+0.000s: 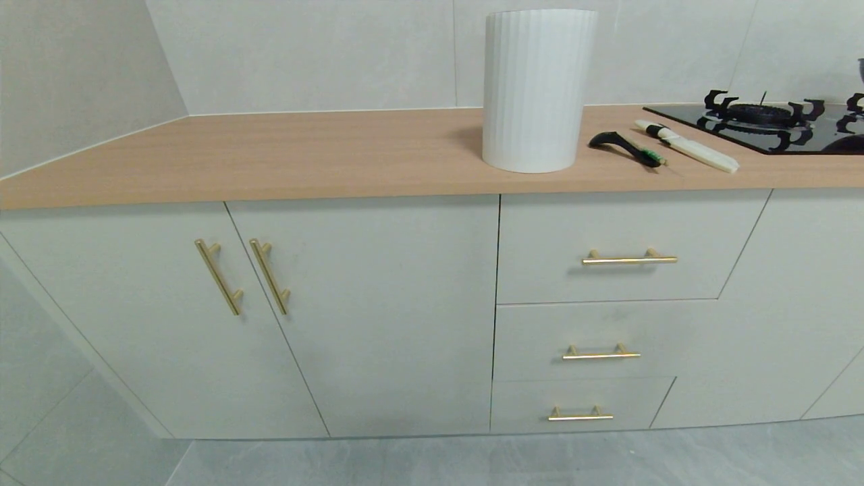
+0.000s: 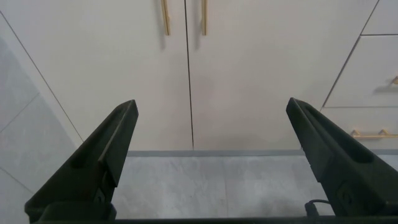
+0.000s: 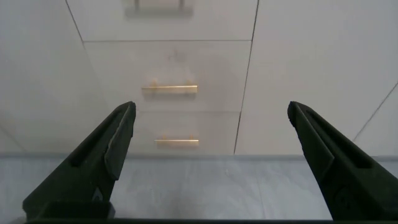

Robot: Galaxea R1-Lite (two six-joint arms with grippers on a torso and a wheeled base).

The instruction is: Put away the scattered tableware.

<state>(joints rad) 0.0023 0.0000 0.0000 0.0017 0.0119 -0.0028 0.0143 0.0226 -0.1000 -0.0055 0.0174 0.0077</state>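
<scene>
The left pincer (image 2: pixel 209 104) and right pincer (image 3: pixel 211 106) gape wide, low before the doors (image 2: pixel 249 74) and drawers (image 3: pixel 168 68), well below the black tool (image 1: pixel 624 148) and white utensil (image 1: pixel 688 147) on the counter (image 1: pixel 304 152).

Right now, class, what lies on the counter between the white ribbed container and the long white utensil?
A black utensil with a green end lies there on the wooden countertop, seen in the head view.

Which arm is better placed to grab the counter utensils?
Probably right: the black utensil and white utensil lie above the drawers the right gripper faces; the left gripper faces the cabinet doors.
</scene>
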